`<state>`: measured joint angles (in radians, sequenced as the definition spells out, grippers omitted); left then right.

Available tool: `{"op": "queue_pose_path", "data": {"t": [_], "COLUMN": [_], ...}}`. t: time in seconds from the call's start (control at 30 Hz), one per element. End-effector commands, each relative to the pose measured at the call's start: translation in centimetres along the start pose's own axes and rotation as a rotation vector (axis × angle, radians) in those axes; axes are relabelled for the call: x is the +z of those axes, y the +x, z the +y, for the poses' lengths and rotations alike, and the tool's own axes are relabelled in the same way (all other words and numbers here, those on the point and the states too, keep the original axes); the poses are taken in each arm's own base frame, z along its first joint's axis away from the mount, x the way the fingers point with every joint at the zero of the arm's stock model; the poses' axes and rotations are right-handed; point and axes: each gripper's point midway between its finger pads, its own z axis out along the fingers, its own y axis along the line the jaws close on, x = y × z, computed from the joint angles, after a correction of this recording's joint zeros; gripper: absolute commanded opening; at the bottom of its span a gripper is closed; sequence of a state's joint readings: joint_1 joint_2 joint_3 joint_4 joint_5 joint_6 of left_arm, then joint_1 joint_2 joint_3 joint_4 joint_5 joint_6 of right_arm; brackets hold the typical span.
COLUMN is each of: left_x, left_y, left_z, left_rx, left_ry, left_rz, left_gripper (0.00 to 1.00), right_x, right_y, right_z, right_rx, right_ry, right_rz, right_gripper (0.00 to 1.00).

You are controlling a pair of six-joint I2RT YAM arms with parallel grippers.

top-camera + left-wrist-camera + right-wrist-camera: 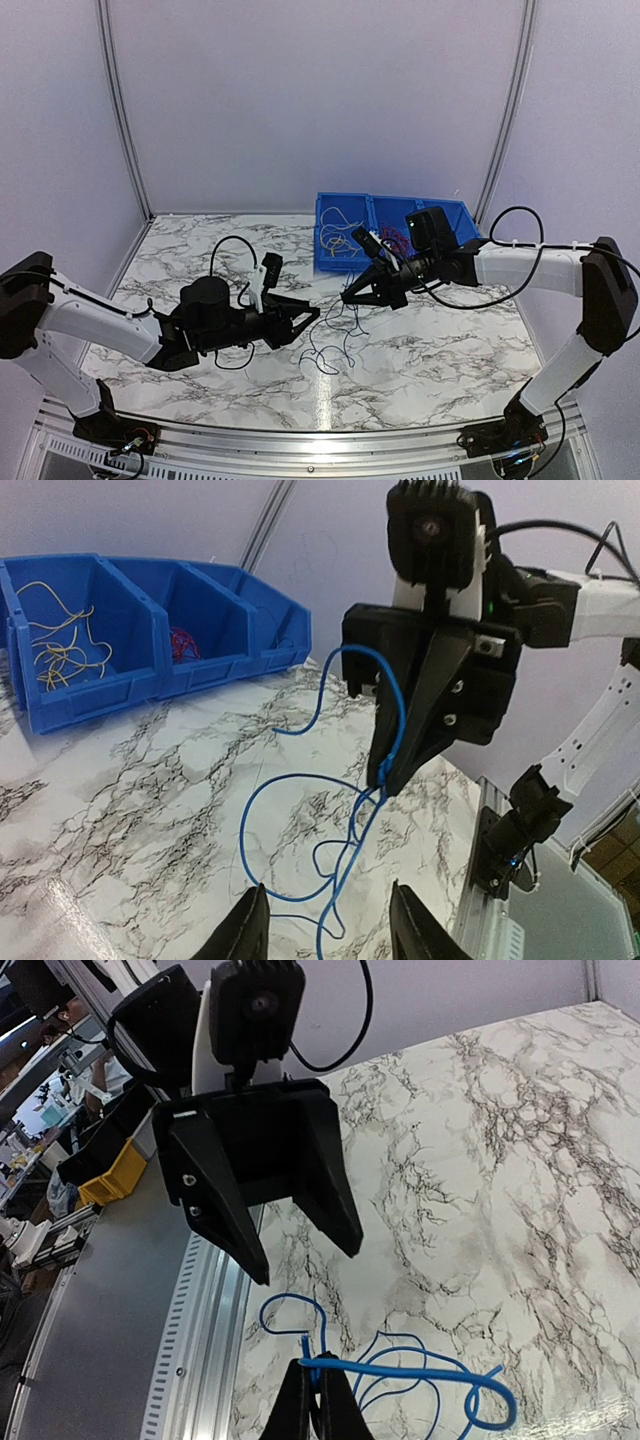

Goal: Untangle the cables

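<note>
Over the marble surface [430,360], the blue cable [330,345] trails in loops toward six o'clock from the right pincer [347,297], which is clamped on its upper end, while the left pincer [313,315], fingers apart, waits close by at eight o'clock.

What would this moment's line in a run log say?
right gripper: shut on blue cable, loops hanging below | left gripper: open, gripping nothing

1. A blue three-compartment bin [335,266] stands at the back of the table.
2. The marble-patterned table [430,350] has pale walls [300,100] around it.
3. A metal rail [300,440] lines the near edge.
</note>
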<state>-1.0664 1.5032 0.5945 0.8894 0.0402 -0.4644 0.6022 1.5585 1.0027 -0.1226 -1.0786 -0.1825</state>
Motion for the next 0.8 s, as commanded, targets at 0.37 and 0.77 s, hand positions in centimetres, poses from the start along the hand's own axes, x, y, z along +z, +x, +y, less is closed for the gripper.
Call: {"op": "queue_pose_path", "data": {"t": [0.37,0.77], "left_x": [4.3,6.2], "left_y": [0.3,0.6], "left_z": [-1.1,-1.7], "left_rx": [0.142,0.158], "left_ry": [0.057,0.098], "left_rz": [0.051,0.062], "left_gripper": [0.45,0.29], "right_x": [-0.2,-0.4], "right_y": [-1.7,-2.0], "right_z": [1.3,1.3], "right_rx": [-0.025,-0.021], "right_ry": [-0.059,-0.048], "right_rz": [-0.037,-0.044], "right_gripper": [0.0,0.0]}}
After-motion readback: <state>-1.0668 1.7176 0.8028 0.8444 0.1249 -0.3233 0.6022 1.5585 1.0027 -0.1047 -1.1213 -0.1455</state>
